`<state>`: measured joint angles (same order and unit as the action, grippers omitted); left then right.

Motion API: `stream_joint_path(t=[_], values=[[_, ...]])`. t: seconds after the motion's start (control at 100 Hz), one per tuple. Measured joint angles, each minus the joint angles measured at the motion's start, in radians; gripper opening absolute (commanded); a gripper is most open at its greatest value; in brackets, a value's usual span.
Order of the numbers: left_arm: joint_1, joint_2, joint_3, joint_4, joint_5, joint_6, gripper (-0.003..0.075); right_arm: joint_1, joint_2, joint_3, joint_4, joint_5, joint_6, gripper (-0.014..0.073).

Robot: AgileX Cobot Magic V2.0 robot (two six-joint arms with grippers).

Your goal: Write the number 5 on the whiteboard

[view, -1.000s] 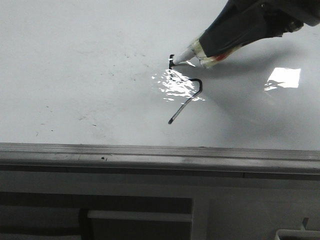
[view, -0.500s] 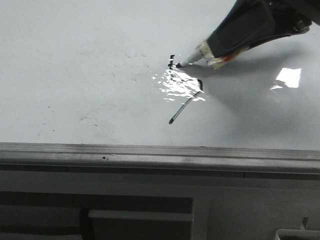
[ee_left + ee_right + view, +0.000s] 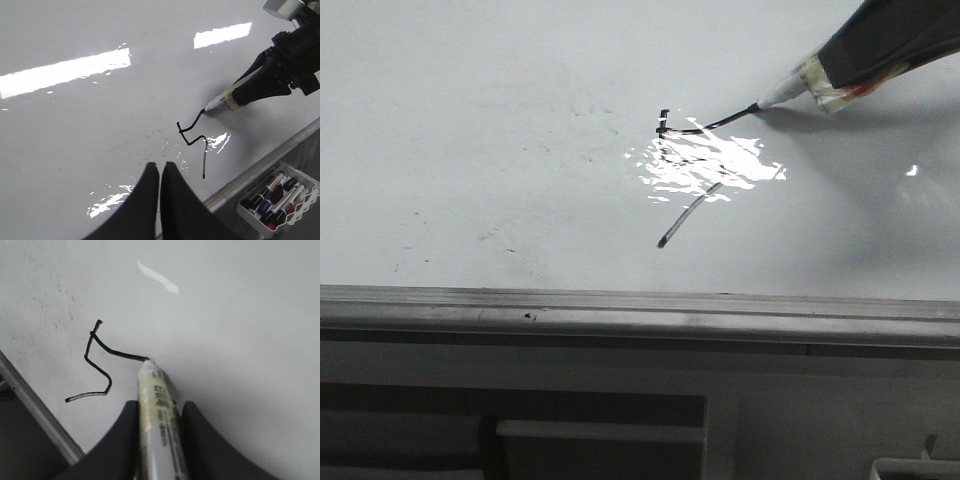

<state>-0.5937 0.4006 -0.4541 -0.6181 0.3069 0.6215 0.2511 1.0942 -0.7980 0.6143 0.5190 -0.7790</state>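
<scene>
The right gripper point(image 3: 159, 412) had its jaws clamped on a marker point(image 3: 157, 405) whose tip touched the whiteboard point(image 3: 470, 120) at the far end of the top bar of the number 5 point(image 3: 195, 137); the figure lay back from the tip, towards the frame edge point(image 3: 620, 310). The left gripper point(image 3: 160, 172), jaws pressed together and empty, hovered well away from the tail

The left gripper point(image 3: 160, 172) hangs over the whiteboard point(image 3: 75, 130), fingers together. The right gripper point(image 3: 235, 97) clamps a marker point(image 3: 222, 102), tip touching the number 5 point(image 3: 192, 142). A tray point(image 3: 295, 212) holds more markers.
</scene>
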Motion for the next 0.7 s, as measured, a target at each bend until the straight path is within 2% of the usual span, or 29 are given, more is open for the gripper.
stream_joint_path(t=[0.09, 0.16, 0.23, 0.33, 0.38, 0.42, 0.53, 0.7], values=[[0.000, 0.000, 0.000, -0.007, 0.000, 0.000, -0.0014, 0.000, -0.016, 0.000, -0.005, 0.000, 0.000, -0.0042], [0.000, 0.000, 0.000, -0.011, 0.001, 0.000, 0.0039, 0.008, -0.044, 0.004, -0.033, 0.002, 0.000, -0.0042], [0.000, 0.000, 0.000, -0.011, 0.021, 0.000, 0.0155, 0.026, -0.082, 0.006, -0.060, 0.004, -0.002, -0.0042], [0.000, 0.022, -0.027, -0.019, 0.097, 0.037, 0.0365, 0.085, -0.145, 0.006, -0.069, 0.030, -0.028, -0.0042], [0.000, 0.057, -0.050, -0.024, 0.138, 0.067, 0.0421, 0.125, -0.167, 0.006, -0.069, 0.052, -0.064, -0.0042], [0.000, 0.091, -0.072, -0.026, 0.171, 0.087, 0.0438, 0.163, -0.176, 0.006, -0.069, 0.066, -0.098, -0.0042], [0.000, 0.230, -0.136, -0.044, 0.265, 0.183, 0.0425, 0.265, -0.177, 0.006, -0.072, 0.097, -0.175, -0.0042], [-0.030, 0.431, -0.244, -0.111, 0.351, 0.373, 0.0397, 0.399, -0.131, 0.006, -0.089, 0.090, -0.214, -0.0042]])
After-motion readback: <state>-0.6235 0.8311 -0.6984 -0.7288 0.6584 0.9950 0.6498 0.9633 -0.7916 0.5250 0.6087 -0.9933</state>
